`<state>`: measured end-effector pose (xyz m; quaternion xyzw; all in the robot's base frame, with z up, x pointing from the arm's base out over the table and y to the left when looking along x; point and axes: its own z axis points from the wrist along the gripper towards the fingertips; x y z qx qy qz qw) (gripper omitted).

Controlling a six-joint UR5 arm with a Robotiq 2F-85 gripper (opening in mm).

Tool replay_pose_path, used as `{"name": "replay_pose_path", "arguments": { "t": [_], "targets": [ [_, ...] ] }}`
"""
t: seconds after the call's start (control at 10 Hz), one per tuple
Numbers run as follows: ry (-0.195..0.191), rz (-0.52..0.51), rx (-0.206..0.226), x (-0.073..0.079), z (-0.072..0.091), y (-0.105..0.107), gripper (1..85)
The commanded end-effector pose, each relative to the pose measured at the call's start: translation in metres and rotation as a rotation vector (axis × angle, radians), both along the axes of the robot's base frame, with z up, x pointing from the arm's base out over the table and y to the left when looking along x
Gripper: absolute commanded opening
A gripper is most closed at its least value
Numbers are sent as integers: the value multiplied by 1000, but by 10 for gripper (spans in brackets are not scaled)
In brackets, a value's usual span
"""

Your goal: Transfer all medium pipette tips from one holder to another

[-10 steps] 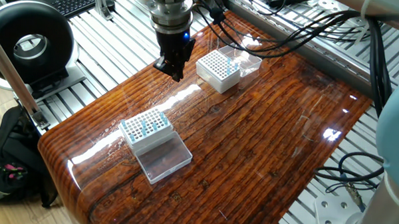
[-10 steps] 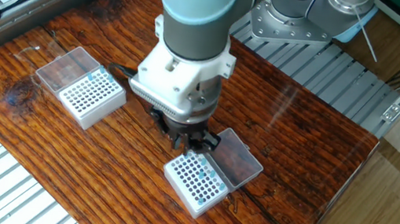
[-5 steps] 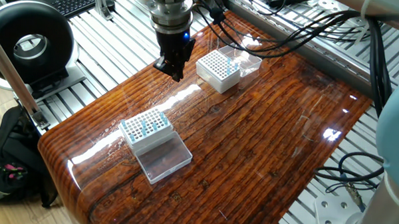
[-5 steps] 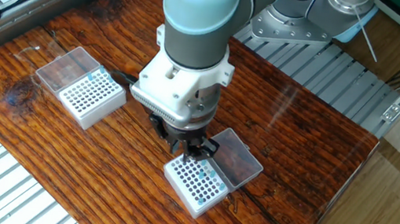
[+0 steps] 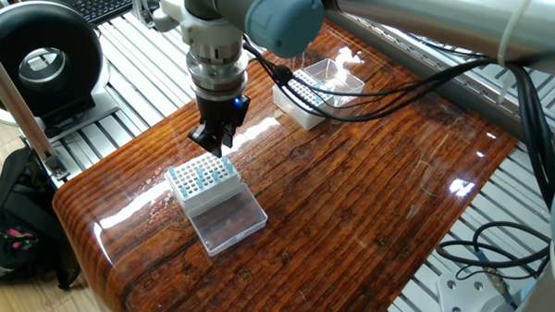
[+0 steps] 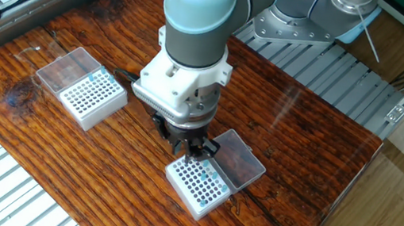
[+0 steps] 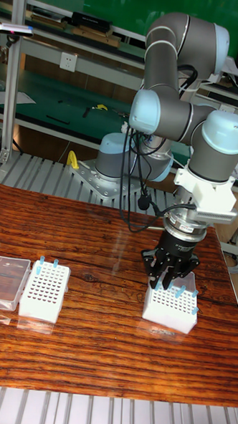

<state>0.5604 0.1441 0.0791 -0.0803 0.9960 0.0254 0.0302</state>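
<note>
Two tip holders sit on the table [image 7: 98,354], well apart from each other. In the tall fixed view, one holder [image 7: 45,290] is at the left, with its open lid [image 7: 6,282] lying flat just beside it on the far left. The other holder [image 7: 171,309] is at the right. A few medium pipette tips [image 7: 181,293] stand in its holes. The gripper [image 7: 168,280] hangs right above this holder's back edge. Its lid [image 6: 239,160] lies flat beside it.

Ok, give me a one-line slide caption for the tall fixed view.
UR5 gripper poised directly above a white grid holder holding pale-blue translucent pipette tips; second white holder far left.
</note>
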Motion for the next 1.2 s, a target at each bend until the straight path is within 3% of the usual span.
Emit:
{"name": "replay_pose_path", "arguments": {
  "t": [0.0, 0.5, 1.1],
  "targets": [
    [-6, -36, 21, -3, -4, 2, 317],
    [-17, -55, 23, 0, -9, 7, 317],
    [-25, -79, -18, -8, -15, 6, 290]
  ]
}}
